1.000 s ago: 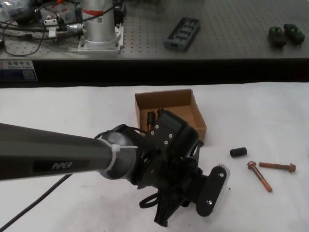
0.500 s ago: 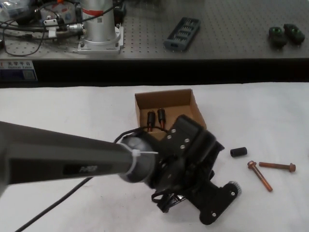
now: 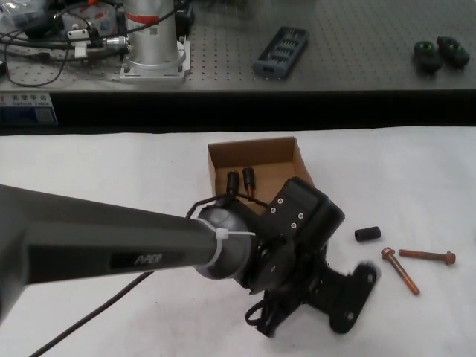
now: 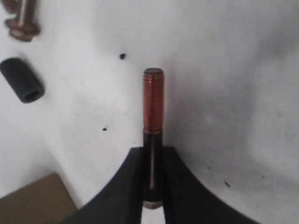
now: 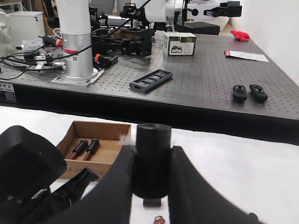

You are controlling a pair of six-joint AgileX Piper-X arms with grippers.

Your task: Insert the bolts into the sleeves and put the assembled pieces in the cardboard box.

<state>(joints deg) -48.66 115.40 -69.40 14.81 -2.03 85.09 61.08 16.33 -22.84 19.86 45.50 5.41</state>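
My left gripper [image 4: 153, 156] is shut on a copper bolt [image 4: 153, 100], threaded end pointing out over the white cloth. In the high view this gripper [image 3: 352, 296] hangs just in front of the cardboard box [image 3: 256, 152], left of two loose bolts [image 3: 401, 271]. A loose black sleeve [image 3: 367, 233] lies beside them; the sleeve [image 4: 22, 80] also lies close to the held bolt. My right gripper [image 5: 152, 153] is shut on another black sleeve [image 5: 153, 137], held upright. Two assembled pieces [image 3: 239, 181] lie in the box [image 5: 100, 127].
The left arm's dark body [image 3: 97, 249] crosses the cloth from the left and hides the box's front. Behind the cloth runs a perforated bench with a silver post [image 3: 152, 37], a black tray [image 3: 280, 50] and two small black parts [image 3: 441, 52].
The left arm has swung to the right, carrying its gripper toward the loose bolts and uncovering the two pieces in the box.
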